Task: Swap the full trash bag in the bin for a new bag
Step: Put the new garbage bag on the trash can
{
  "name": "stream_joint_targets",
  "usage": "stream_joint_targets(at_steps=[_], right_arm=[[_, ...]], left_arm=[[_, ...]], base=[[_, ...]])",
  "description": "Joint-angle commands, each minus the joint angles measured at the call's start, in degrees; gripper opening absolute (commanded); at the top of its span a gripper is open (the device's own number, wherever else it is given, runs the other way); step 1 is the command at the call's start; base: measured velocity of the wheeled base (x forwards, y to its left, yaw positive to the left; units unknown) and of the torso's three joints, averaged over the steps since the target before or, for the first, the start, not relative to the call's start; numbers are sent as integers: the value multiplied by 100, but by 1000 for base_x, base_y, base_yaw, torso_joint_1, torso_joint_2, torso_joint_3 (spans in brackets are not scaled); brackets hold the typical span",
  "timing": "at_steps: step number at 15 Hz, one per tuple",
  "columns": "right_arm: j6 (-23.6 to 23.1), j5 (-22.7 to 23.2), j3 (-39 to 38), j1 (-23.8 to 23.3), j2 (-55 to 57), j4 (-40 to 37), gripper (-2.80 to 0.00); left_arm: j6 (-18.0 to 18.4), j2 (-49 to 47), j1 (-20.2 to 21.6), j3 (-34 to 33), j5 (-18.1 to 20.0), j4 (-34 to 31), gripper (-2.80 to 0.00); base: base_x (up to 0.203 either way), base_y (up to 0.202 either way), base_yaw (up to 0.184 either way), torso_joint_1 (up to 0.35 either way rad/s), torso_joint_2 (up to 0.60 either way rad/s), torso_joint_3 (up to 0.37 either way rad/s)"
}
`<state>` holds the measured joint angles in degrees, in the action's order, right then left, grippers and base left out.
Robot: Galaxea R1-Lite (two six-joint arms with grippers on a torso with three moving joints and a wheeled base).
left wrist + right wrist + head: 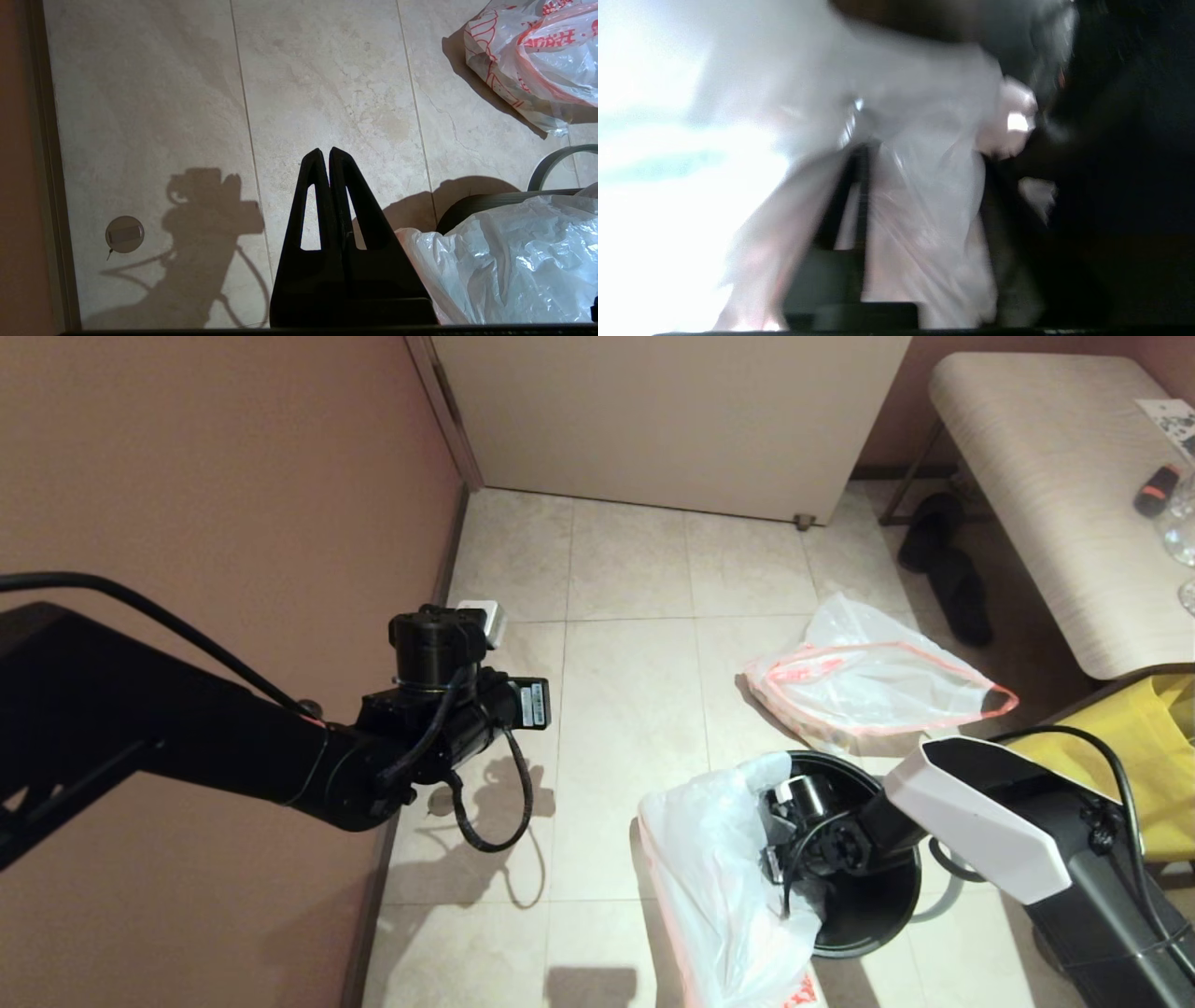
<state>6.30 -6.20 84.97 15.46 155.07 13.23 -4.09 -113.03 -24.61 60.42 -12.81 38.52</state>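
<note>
Before you lies a floor (625, 709) of pale beige tiles, running up to a door and a brown wall on your left. On it stands the bin (868, 905), with the new bag (719, 887) draped over its near-left side and trailing onto the tiles. Beyond the bin, the full trash bag (868, 686) lies on its side. A pair of dark slippers (948, 565) rests by the bench legs. A small round plate (124, 234), perhaps a drain cover, sits near the skirting.
</note>
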Motion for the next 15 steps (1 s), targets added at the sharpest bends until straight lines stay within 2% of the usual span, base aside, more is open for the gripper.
stream_joint_targets(at_steps=[1, 4, 9, 13, 14, 15], right_arm=[[7, 2, -384, 9, -448, 5, 0], [105, 72, -973, 3, -1093, 18, 0], [585, 538, -1976, 18, -2281, -28, 0], [640, 629, -2431, 4, -2886, -260, 0], [638, 677, -2538, 8, -3096, -264, -280], [637, 721, -2694, 29, -3344, -266, -280]], left_arm=[[-4, 69, 0, -4, -11, 24, -280], [-4, 141, 0, -4, -37, 24, -280], [-4, 185, 0, -21, -37, 15, -280], [-12, 193, -8, -12, -46, 24, -280], [-13, 193, -8, -4, -46, 24, -280], [-13, 193, -8, -3, -46, 24, -280]], base=[[0, 0, 0, 0, 0, 0], [0, 0, 0, 0, 0, 0], [0, 0, 0, 0, 0, 0], [0, 0, 0, 0, 0, 0], [0, 0, 0, 0, 0, 0], [0, 0, 0, 0, 0, 0]])
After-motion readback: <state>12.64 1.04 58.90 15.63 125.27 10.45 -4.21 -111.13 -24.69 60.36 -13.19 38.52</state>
